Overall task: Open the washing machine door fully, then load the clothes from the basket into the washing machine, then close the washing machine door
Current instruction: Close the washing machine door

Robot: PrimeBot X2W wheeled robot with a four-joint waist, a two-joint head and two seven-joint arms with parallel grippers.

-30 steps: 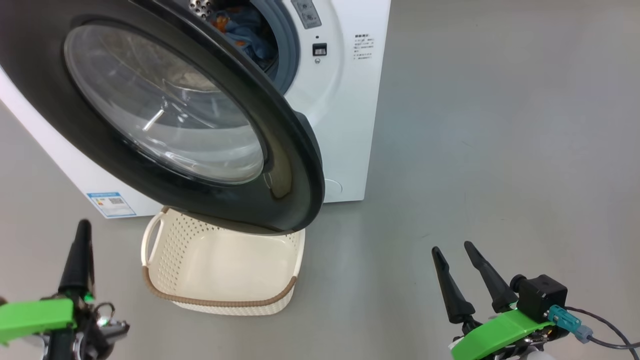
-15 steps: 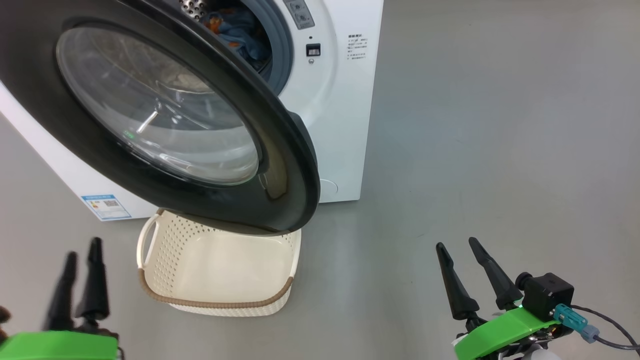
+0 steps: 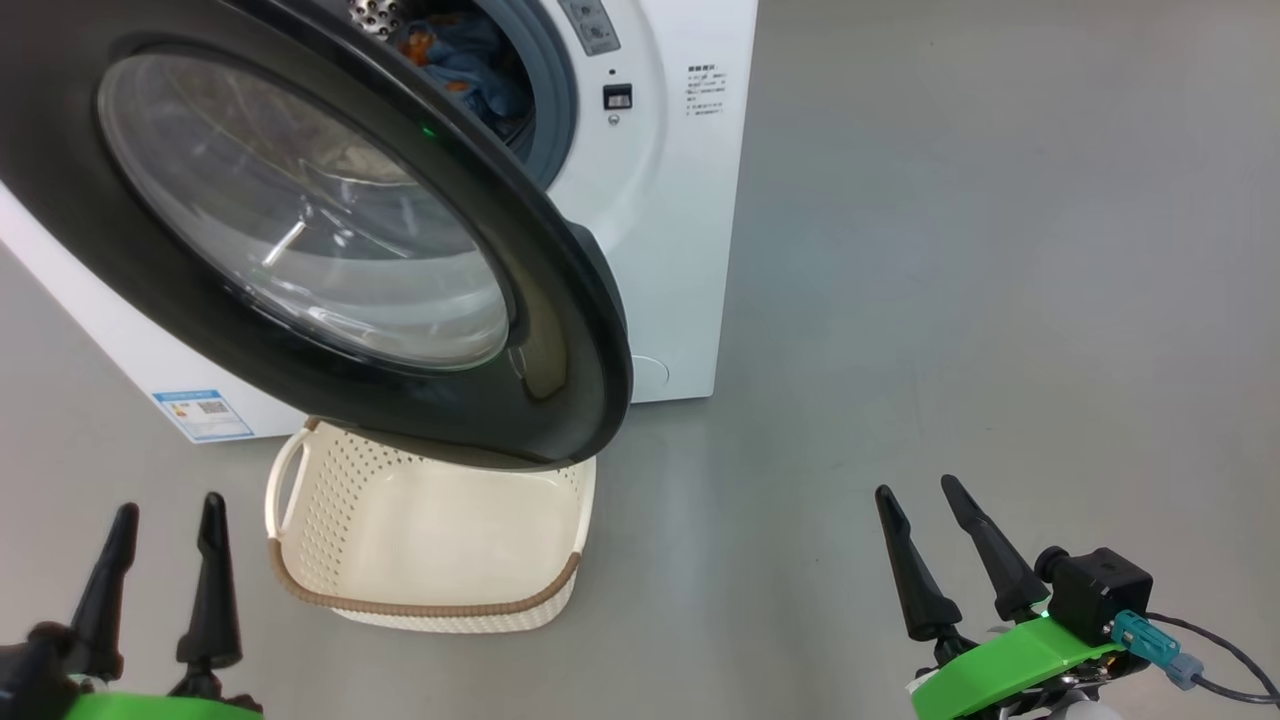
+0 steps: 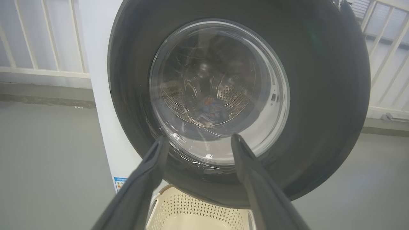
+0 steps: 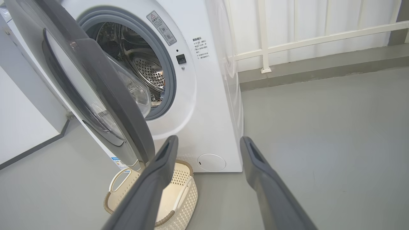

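Observation:
The washing machine (image 3: 670, 250) stands white at the upper left, its black round door (image 3: 560, 330) swung partly open over the basket (image 3: 430, 607). Blue clothes (image 3: 470, 60) with orange prints lie in the drum and show through the door glass (image 4: 211, 108). The cream basket's visible part holds nothing; its far end is hidden under the door. My left gripper (image 3: 168, 505) is open at the lower left, facing the door's outer side (image 4: 319, 95). My right gripper (image 3: 915, 486) is open at the lower right, well away from the machine (image 5: 207, 111), with nothing between its fingers.
Grey floor (image 3: 1000, 300) stretches to the right of the machine. A white railing (image 5: 265, 48) and a low kerb run behind it. A blue label sticker (image 3: 203, 413) marks the machine's lower front corner beside the basket handle.
My left gripper has gone from shut to open and now sits lower in the head view. The camera has shifted a little. Door, basket and right gripper stay as before.

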